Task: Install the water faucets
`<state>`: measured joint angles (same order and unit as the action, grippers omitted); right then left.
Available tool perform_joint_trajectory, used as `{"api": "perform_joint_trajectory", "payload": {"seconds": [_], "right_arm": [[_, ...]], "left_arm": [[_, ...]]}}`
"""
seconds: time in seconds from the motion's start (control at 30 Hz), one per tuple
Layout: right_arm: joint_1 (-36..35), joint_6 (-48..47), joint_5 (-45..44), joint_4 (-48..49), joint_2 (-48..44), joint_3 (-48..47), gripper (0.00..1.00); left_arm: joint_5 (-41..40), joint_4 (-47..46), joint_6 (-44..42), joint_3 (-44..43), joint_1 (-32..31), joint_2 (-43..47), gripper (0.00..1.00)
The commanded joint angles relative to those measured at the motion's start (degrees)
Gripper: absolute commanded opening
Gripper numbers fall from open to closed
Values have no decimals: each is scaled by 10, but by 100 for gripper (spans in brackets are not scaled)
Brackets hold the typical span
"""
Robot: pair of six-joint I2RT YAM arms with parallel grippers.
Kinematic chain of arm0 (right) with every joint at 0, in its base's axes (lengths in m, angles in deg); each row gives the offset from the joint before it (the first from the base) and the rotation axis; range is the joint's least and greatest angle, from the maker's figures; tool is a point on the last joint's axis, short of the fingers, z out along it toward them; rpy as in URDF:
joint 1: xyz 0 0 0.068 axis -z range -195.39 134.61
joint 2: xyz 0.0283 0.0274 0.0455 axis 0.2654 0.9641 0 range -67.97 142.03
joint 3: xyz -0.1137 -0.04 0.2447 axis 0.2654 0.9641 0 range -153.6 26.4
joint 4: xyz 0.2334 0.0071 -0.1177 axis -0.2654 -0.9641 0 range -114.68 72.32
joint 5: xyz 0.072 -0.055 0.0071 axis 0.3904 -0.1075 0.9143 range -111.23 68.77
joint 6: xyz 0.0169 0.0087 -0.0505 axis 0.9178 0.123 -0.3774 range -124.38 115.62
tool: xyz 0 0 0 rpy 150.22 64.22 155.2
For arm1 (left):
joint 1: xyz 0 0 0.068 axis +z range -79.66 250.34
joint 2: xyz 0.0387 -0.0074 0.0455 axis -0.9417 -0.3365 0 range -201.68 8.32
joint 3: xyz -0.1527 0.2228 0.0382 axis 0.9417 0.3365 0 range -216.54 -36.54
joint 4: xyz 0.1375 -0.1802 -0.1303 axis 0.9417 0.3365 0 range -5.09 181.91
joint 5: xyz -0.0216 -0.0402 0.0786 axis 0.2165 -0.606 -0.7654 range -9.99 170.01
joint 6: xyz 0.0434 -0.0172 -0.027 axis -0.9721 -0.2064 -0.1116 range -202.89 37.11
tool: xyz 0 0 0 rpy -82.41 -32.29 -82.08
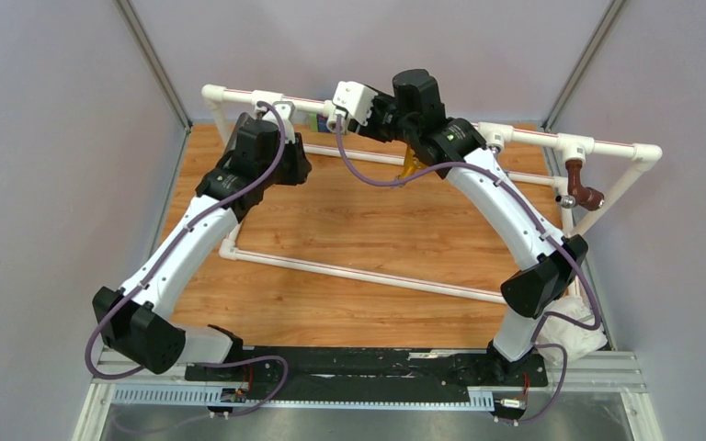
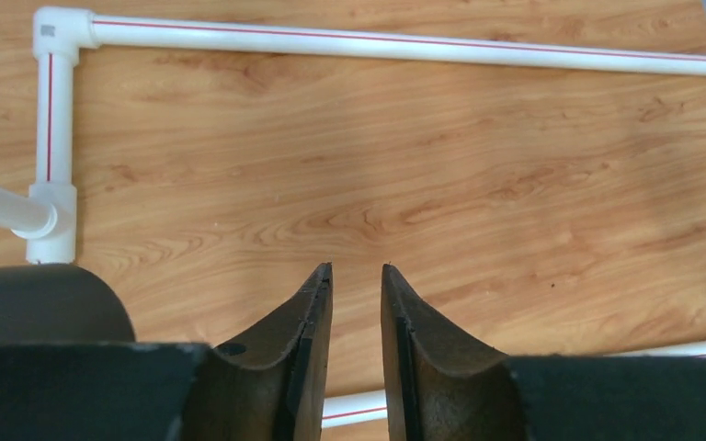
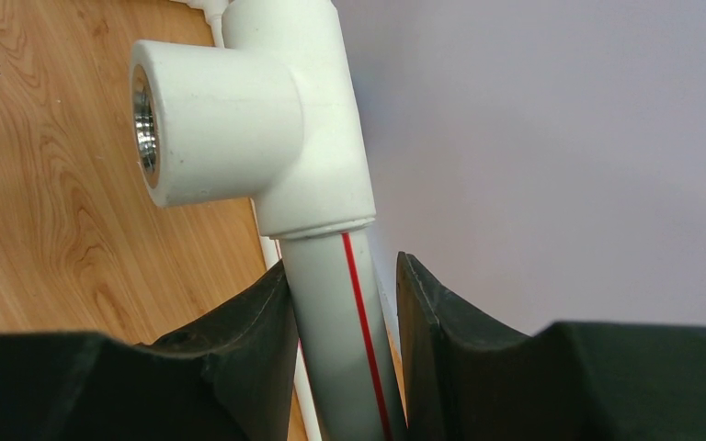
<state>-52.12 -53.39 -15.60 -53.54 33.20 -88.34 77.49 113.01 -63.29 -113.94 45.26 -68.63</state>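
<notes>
Right claw clamped on white pipe below tee fitting. Left claw narrow gap, empty, over wood table. Dark faucet position: on tee at right end of pipe frame.

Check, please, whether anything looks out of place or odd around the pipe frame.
Nothing looks spilled or broken. One oddity: the right gripper clamps the white pipe below a tee fitting whose threaded socket is empty, and it holds no faucet. A crumpled white cloth or bag lies by the right arm's base.
</notes>
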Motion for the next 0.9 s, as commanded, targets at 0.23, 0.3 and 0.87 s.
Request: {"api": "perform_joint_trajectory", "payload": {"seconds": [0.23, 0.3, 0.87], "right_arm": [[-19, 77, 48, 21, 11, 17, 8], [-19, 77, 47, 21, 11, 19, 8], [-19, 73, 45, 23, 3, 26, 8]], "left_arm": [[82, 28, 11, -27, -20, 67, 51], [85, 42, 4, -55, -20, 81, 54], [139, 92, 5, -186, 171, 128, 70]]}}
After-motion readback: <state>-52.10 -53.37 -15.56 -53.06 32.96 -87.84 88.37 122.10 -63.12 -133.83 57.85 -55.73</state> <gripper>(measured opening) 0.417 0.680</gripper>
